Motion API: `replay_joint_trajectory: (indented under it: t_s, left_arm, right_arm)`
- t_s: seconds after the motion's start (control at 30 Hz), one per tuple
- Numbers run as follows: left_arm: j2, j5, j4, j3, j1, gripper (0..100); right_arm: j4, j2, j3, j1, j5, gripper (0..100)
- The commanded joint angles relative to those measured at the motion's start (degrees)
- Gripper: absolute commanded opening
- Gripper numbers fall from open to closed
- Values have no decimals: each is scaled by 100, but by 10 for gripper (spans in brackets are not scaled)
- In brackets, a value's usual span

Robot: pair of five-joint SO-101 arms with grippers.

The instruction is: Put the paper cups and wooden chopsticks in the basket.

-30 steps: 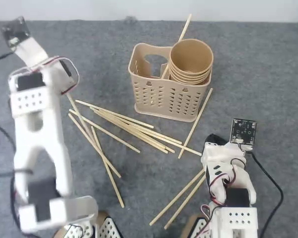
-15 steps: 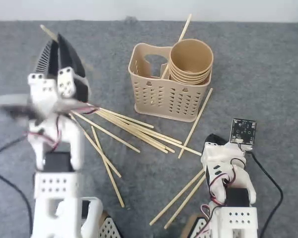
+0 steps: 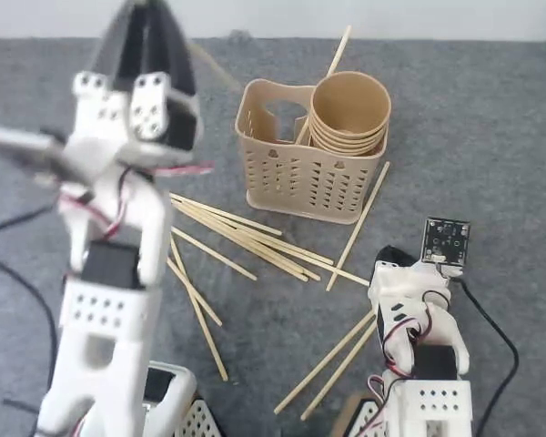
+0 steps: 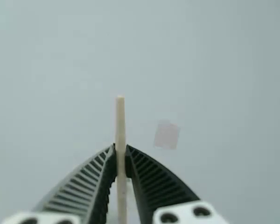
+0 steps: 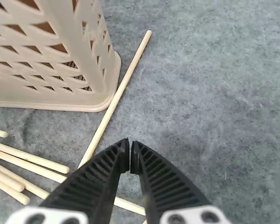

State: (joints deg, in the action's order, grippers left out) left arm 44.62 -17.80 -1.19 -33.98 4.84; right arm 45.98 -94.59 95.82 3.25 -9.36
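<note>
A beige perforated basket [image 3: 296, 177] stands at the back centre of the grey carpet. Its right half holds a stack of brown paper cups [image 3: 350, 107], and one chopstick [image 3: 338, 50] pokes out behind them. My left gripper [image 4: 120, 156] is raised high, left of the basket, shut on a wooden chopstick [image 4: 120, 119] that points past its tips. Seen from above, that gripper [image 3: 150, 32] hangs near the back left. Several chopsticks [image 3: 241, 235] lie fanned on the carpet. My right gripper [image 5: 130, 151] is shut on nothing, low over the carpet near the basket's corner [image 5: 51, 56].
One chopstick [image 5: 115, 100] leans along the basket's right side. Two more [image 3: 332, 360] lie at the front, left of the right arm's base [image 3: 417, 346]. Bare carpet spreads to the right of the basket. A light wall borders the far edge.
The left arm has lifted and swung from the far left toward the basket, carrying the chopstick in its shut gripper. The right arm has stayed still.
</note>
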Motion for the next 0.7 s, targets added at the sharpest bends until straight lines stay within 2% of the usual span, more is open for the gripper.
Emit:
replay_joint_trajectory:
  t_s: [0.0,0.27,0.47,0.57,0.67]
  left_arm:
    - [-844,9,-9,426,149,11]
    - [-1996,9,-9,418,211,21]
    - [-2057,0,44,330,220,188]
    - [-1908,35,158,286,185,177]
    - [-1424,35,870,330,18,141]
  right_arm:
    - [-215,-57,105,-57,79,29]
    - [-295,-57,105,-66,79,29]
    - [-391,-48,105,-66,88,29]
    - [-391,-48,105,-66,88,29]
    - [-391,-48,105,-66,88,29]
